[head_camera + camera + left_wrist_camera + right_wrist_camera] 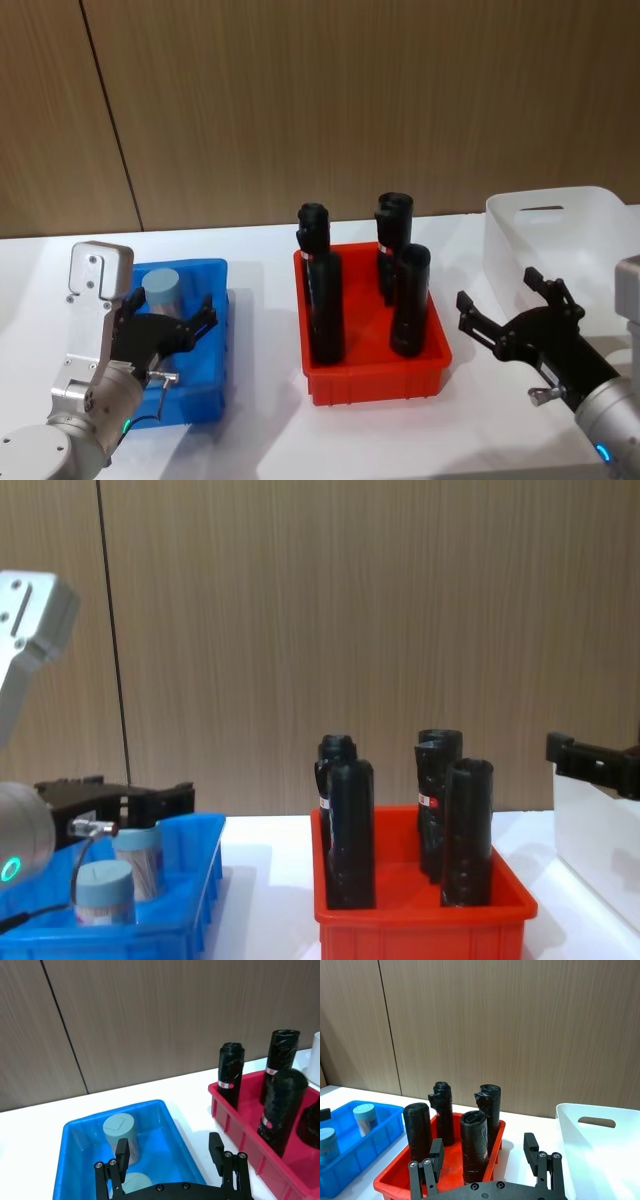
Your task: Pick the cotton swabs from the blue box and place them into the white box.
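Cotton swabs (119, 1130): two small jars with pale lids, both standing upright in the blue box (214, 268), at the robot's left on the tabletop (262, 440).
Rear jar (162, 288): stands free towards the back of the blue box, with bare floor around it.
Front jar (133, 1182): just under the left gripper, partly hidden by it. From the chest view it stands close beside the rear jar; whether they touch I cannot tell.
Handling, judged: light, rigid plastic with a smooth round wall, so likely slick under the pads. It should not crush easily, but may tip or roll if nudged off-centre.
Where to hold, judged: across the cylinder wall below the lid, pads on opposite sides and centred; gripping the lid alone risks it popping off.
Left gripper (170, 318): over the blue box. Jaws spread wide, wider than a jar; they hold nothing and show no contact with either jar.
Right gripper (498, 290): hovers between the red bin (375, 388) and the white box (560, 215). Jaws open and empty, apart from both.
White box: at the robot's far right; no jars show in the part visible.
Obstacle: rolls of black plastic bags stand tall in the red bin, between source and target.
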`<action>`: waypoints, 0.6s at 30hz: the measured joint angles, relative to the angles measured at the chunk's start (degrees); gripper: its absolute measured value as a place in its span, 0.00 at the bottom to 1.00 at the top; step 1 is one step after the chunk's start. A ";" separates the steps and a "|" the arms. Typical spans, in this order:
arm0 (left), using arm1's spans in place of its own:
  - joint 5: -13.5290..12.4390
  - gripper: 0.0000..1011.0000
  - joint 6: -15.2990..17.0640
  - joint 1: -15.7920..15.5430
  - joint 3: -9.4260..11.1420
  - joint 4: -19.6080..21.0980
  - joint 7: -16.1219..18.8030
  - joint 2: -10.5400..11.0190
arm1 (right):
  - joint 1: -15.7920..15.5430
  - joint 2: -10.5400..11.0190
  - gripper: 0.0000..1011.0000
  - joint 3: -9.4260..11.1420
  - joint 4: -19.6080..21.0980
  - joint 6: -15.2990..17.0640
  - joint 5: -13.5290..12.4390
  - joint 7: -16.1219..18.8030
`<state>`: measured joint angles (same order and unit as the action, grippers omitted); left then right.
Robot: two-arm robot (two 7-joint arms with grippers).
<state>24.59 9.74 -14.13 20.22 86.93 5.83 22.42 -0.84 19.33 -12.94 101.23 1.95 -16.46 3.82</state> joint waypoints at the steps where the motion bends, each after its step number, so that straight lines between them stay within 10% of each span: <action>1: 0.25 0.99 0.10 -0.05 -0.15 -0.45 0.08 -0.03 | 0.00 0.00 0.99 0.00 0.00 0.00 0.00 0.00; 18: 2.58 0.99 -0.48 0.20 -1.18 -5.18 0.63 -0.32 | 0.00 0.00 0.99 0.00 0.00 0.00 0.00 0.00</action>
<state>27.17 9.26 -13.93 19.04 81.74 6.46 22.10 -0.84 19.33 -12.94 101.23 1.95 -16.46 3.82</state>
